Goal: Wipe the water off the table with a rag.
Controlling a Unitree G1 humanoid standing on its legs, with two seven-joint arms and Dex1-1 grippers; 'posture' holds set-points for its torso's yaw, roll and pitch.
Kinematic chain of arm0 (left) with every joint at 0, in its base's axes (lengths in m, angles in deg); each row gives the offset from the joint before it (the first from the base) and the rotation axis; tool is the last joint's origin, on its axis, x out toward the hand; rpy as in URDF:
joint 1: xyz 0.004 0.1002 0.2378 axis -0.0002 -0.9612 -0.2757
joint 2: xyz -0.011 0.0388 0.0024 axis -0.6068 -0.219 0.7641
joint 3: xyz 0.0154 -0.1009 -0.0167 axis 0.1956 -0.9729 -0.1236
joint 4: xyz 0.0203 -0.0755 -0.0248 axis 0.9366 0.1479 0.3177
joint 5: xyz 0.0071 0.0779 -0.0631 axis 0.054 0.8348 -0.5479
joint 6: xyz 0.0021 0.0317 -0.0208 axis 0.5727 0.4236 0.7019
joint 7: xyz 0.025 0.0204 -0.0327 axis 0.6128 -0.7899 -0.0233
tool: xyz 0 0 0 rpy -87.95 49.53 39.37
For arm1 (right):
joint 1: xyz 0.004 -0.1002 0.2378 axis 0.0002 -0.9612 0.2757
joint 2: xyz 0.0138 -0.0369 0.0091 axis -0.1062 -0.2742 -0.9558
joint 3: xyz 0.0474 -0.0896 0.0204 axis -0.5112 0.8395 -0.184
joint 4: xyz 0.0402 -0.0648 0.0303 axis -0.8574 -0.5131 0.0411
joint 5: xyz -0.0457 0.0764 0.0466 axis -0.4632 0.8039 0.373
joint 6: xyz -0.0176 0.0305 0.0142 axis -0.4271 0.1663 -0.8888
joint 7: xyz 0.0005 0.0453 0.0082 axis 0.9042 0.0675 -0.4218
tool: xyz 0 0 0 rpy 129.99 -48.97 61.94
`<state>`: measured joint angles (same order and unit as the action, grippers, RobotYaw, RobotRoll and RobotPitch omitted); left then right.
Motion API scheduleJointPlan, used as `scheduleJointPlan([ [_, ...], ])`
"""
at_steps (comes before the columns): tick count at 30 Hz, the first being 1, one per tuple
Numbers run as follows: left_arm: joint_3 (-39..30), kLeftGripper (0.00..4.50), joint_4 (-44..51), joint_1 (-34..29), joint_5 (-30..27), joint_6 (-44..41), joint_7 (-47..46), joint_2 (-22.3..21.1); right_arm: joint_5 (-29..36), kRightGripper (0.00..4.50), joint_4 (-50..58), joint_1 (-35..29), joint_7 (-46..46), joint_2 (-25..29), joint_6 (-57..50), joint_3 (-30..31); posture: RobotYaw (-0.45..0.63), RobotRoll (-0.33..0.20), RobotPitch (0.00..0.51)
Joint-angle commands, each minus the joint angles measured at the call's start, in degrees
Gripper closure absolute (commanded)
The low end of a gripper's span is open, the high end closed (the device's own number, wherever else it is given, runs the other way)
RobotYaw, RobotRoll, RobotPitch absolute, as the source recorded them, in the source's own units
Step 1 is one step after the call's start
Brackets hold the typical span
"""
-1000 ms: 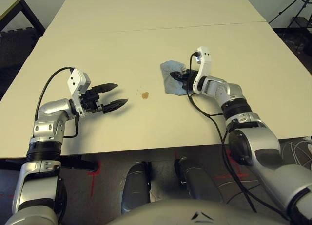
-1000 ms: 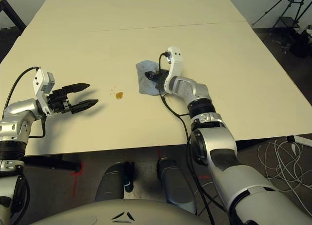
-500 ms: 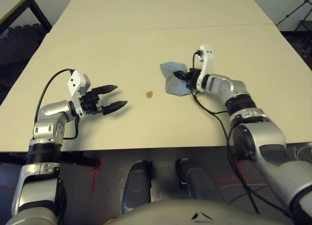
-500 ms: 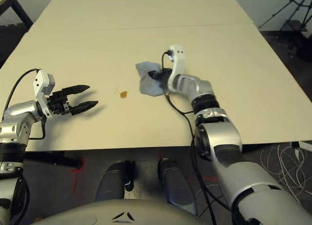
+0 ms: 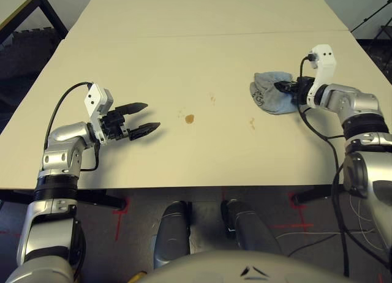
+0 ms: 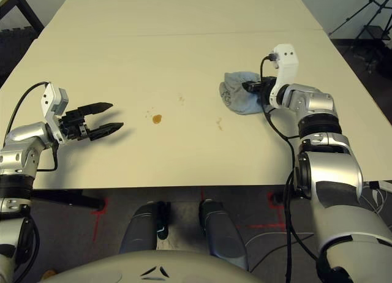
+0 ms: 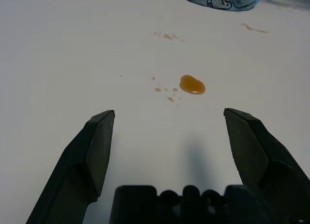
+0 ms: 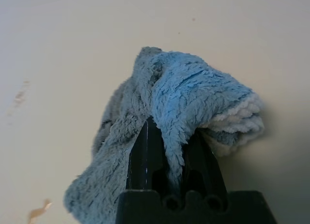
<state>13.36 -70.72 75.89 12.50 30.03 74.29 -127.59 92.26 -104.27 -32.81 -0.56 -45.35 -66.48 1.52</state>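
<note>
Bright, even light; soft shadows.

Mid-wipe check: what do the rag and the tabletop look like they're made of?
The rag: soft blue-grey pile fabric, likely microfibre or terry, judging by its fuzzy nap and a paler looped edge; the right hand is shut on a fold of it. The table: smooth matte cream surface, probably laminate; the water beads on it as an amber drop rather than soaking in.

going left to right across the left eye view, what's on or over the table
left gripper → big amber drop → small smear → rag → right gripper, jaws shut on the rag
</note>
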Motion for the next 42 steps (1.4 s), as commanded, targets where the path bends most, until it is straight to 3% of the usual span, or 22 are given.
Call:
scheduleJointPlan([
  [1,0.86,0.0,-0.78,0.26,0.78,0.45,1.24,-0.41,7.3,4.39,13.1,-1.32,-0.91,-1.59,-10.22,-3.98,-0.13,0.0,0.135],
  [9,0.66,0.0,-0.47,-0.71,0.52,-0.12,3.9,-1.84,20.04,4.39,38.56,-5.01,-12.05,-11.24,-30.56,-9.73,-0.14,0.0,0.146],
  [16,0.48,0.0,0.91,-1.92,-0.04,-0.93,4.51,-2.55,22.93,4.39,48.38,-12.64,-18.75,-22.44,-34.85,-5.3,-0.13,0.0,0.156],
  [19,0.39,0.0,2.03,-3.04,-0.18,-1.18,4.59,-2.82,21.65,4.39,48.58,-15.69,-19.93,-25.56,-32.79,-1.76,-0.12,0.0,0.16],
  [24,-0.18,0.0,3.18,-4.16,-0.39,-1.65,4.21,-3.26,16.82,4.39,44.48,-17.65,-19.2,-26.23,-25.62,5.08,-0.11,0.0,0.165],
  [31,-0.97,0.0,3.75,-4.53,-0.48,-2.08,3.47,-3.41,11.61,4.39,36.91,-16.4,-17.19,-25.83,-16.3,10.12,-0.1,0.0,0.165],
  [42,-0.85,0.0,3.68,-4.19,-0.47,-2.18,3.2,-3.03,7.9,4.39,28.04,-13.57,-13.15,-32.69,-10.33,16.88,-0.1,0.0,0.161],
])
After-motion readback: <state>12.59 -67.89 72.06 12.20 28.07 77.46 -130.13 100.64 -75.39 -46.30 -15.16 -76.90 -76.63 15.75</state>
